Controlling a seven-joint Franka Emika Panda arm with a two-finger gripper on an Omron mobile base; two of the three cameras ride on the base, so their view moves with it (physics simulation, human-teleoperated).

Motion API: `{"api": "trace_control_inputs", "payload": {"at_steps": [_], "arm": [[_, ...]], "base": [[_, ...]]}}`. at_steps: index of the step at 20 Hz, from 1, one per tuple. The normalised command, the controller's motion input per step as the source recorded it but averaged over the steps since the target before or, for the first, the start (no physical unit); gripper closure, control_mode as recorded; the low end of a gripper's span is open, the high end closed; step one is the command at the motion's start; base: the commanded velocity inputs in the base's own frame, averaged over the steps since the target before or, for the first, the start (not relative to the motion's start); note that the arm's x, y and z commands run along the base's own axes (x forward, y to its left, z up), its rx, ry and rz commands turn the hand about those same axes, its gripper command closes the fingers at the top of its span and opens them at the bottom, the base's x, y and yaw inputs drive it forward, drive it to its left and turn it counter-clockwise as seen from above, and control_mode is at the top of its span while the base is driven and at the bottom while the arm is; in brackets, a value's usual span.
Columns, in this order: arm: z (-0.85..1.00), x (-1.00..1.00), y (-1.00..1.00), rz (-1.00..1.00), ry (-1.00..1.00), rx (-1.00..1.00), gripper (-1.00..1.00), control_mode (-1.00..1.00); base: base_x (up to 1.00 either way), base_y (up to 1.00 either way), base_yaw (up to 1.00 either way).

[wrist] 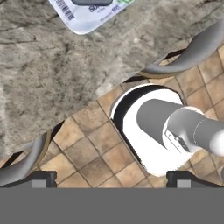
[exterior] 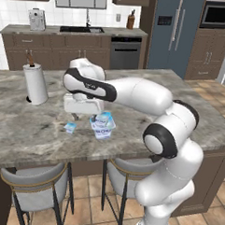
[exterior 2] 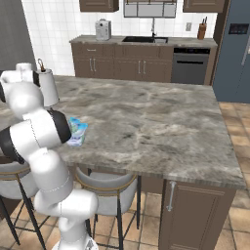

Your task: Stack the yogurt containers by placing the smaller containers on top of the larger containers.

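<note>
The larger tub (exterior: 103, 129), white with blue print, stands on the marble island (exterior: 180, 97) near its front edge. Something light blue sits on its top, perhaps a smaller cup (exterior: 103, 116); I cannot tell for sure. Another tiny blue-lidded cup (exterior: 70, 127) stands alone to its left. My gripper (exterior: 84, 115) hangs just above the counter between that cup and the tub, open and holding nothing. In the hand view the gripper (wrist: 111, 177) has its tips wide apart, and the tub's barcode label (wrist: 83, 15) shows at the top. In the right base view my arm partly hides the tub (exterior 2: 78, 132).
A paper towel roll (exterior: 35, 84) stands at the island's left, also in the right base view (exterior 2: 49, 87). Two grey stools (exterior: 35, 187) are tucked under the front edge. The island's right half (exterior 2: 156, 122) is bare marble.
</note>
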Motion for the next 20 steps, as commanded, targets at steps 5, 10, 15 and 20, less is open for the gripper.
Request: {"api": "trace_control_inputs", "payload": {"at_steps": [5, 10, 15, 20], "arm": [[-0.01, 0.02, 0.00, -0.03, 0.01, 0.07, -1.00, -1.00], [-0.10, 0.12, 0.00, 0.00, 0.01, 0.04, -1.00, -1.00], [-0.23, 0.24, 0.00, 0.00, 0.01, 0.01, -1.00, -1.00], [-0.30, 0.22, 0.00, 0.00, 0.01, 0.00, -1.00, -1.00]], "base": [[0.00, 0.00, 0.00], [0.00, 0.00, 0.00], [0.00, 0.00, 0.00], [0.00, 0.00, 0.00]]}}
